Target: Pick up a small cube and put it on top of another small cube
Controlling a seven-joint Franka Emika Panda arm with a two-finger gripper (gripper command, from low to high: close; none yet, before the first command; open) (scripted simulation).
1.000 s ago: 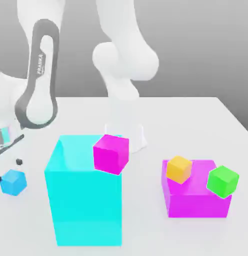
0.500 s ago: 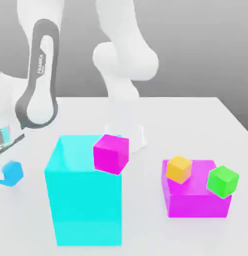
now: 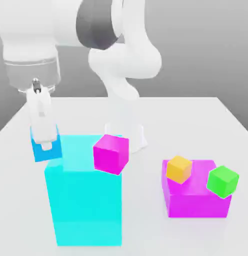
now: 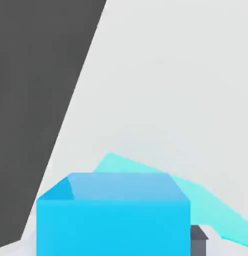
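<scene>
My gripper (image 3: pixel 46 145) is shut on the small sky-blue cube (image 3: pixel 47 149) and holds it in the air beside the upper corner of the tall cyan block (image 3: pixel 86 200), on the exterior view's left. The hand view looks down past the same held cube (image 4: pixel 113 215), with a dark fingertip (image 4: pixel 198 239) showing at its side. An orange small cube (image 3: pixel 179 169) and a green small cube (image 3: pixel 223 181) sit on the low magenta block (image 3: pixel 196 200) at the exterior view's right.
A magenta cube (image 3: pixel 111 153) rests on the near right top corner of the tall cyan block. The arm's white base (image 3: pixel 127 135) stands behind it on the white table (image 3: pixel 206 125). The cyan block's top (image 4: pixel 196 200) shows under the hand.
The gripper shut on the sky-blue cube low on the table at the left, then lifted it up and to the right, level with the cyan block's top. The arm swung upright.
</scene>
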